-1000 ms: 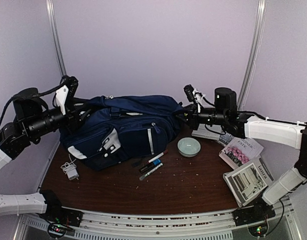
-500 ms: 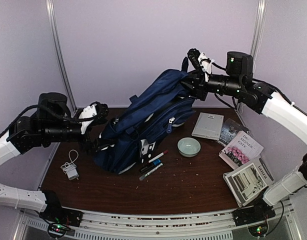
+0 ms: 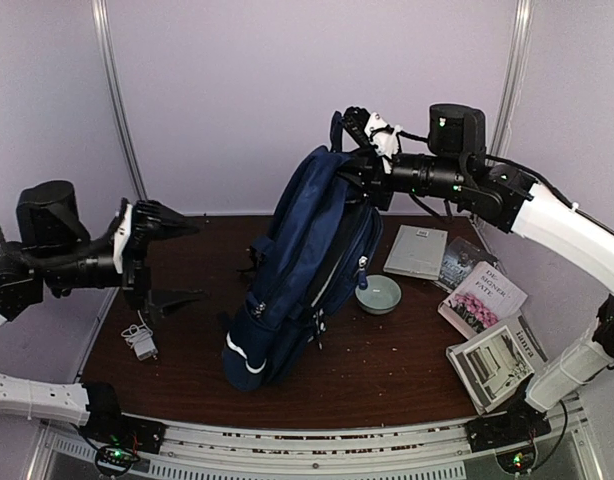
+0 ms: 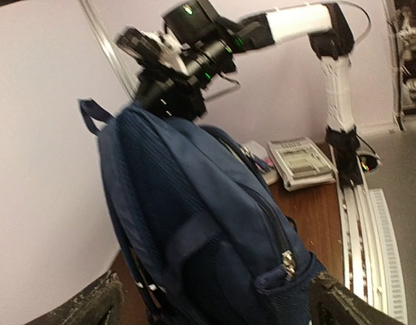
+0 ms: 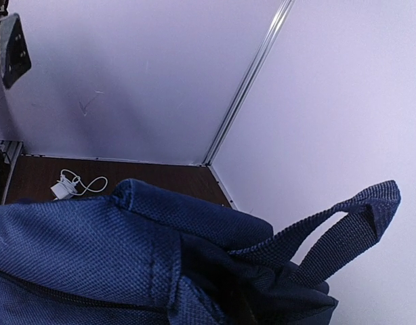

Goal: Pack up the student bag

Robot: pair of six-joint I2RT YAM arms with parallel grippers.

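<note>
The student bag (image 3: 307,270) stands on end near the middle of the table (image 3: 387,390); its bottom rests on the wood toward the near left, and its top leans up toward the far right; a white stripe shows low on its near face.

The right gripper (image 3: 357,168) sits at the very top of the bag, its jaws closed tight on the fabric there; the carry loop (image 3: 337,125) sticks up just beside it; in the right wrist view the bag's top (image 5: 93,250) and that loop (image 5: 343,223) are seen, the fingers themselves being hidden.

The left gripper (image 3: 172,257) hangs to the left of the bag, apart from it, jaws spread wide with nothing between them; in the left wrist view its two fingers (image 4: 340,305) frame the bag (image 4: 194,223) from either side without touching it.

A pale green bowl (image 3: 378,293) sits just right of the bag; a grey booklet (image 3: 417,250) lies farther right, then two books (image 3: 482,300) at the right edge; a white charger (image 3: 142,343) with its cable lies on the near left.
</note>
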